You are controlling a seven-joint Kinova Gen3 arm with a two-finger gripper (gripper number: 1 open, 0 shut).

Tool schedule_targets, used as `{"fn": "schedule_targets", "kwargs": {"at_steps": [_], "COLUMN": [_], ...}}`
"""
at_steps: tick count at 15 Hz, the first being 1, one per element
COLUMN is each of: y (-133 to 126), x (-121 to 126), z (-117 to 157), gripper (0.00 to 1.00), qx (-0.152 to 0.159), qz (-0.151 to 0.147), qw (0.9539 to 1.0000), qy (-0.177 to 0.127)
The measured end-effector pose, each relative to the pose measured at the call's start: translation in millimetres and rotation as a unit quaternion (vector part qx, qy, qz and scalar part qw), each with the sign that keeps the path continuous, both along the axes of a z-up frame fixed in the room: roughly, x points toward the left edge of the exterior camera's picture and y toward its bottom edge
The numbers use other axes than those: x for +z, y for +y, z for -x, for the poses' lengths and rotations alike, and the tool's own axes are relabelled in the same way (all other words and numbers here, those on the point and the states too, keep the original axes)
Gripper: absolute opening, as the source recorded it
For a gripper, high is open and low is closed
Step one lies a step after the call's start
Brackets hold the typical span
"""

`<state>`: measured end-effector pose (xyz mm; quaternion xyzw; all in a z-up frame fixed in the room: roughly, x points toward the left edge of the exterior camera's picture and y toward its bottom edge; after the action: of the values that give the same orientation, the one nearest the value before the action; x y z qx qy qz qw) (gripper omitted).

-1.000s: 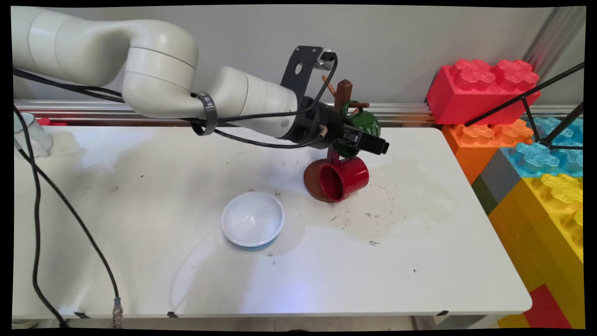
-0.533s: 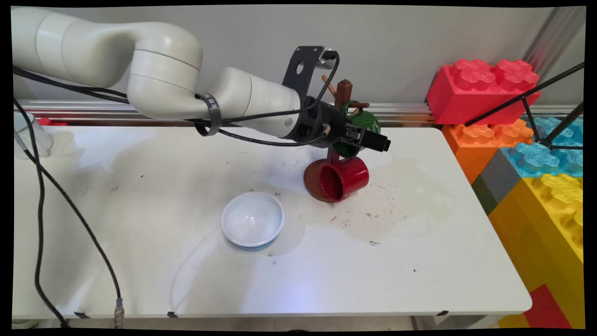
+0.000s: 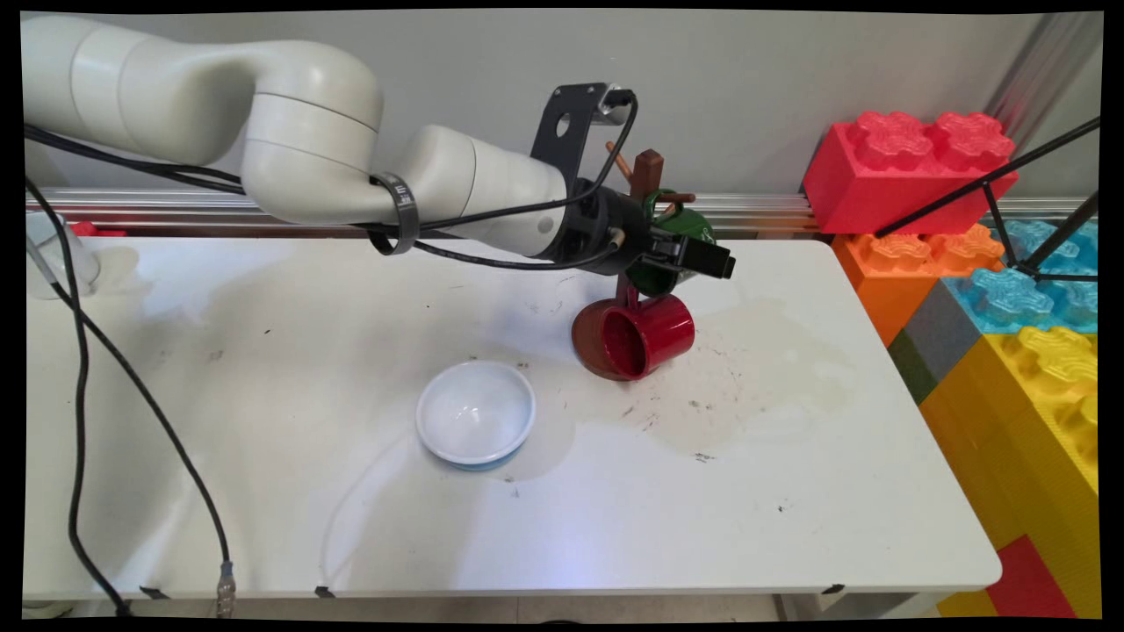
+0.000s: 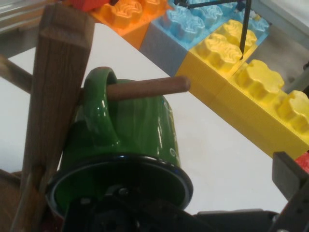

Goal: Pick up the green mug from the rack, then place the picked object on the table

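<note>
at the far middle of the white table point(image 3: 790, 456) the gripper point(image 3: 702, 261) is level with a green mug point(image 4: 130, 145), which hangs by its handle on a peg of the wooden mug tree point(image 4: 53, 96). its fingers stand apart and do not grip the mug. a red mug point(image 3: 650, 333) hangs below, and a white bowl point(image 3: 475, 412) sits nearer the front.

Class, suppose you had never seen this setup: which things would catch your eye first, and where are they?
First, the gripper at a green mug whose handle hangs on a peg of the wooden mug tree near the table's far edge. A red mug hangs lower on that tree; a white bowl sits mid-table, giant toy bricks stacked at right.
</note>
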<state>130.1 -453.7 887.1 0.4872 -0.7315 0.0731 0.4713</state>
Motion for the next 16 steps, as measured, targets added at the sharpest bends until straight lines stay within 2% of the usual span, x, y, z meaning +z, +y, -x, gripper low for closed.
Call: {"fn": "schedule_targets", "kwargs": {"at_steps": [3, 4, 16], "y": [0, 0, 1], "x": [0, 1, 0], "z": [0, -1, -15], "gripper": [1.00, 0.00, 0.00], "qx": [0.003, 0.004, 0.031], "qz": [-0.002, -0.002, -0.017], "qw": [1.0000, 1.0000, 0.9993], "qy": [0.001, 0.000, -0.010]}}
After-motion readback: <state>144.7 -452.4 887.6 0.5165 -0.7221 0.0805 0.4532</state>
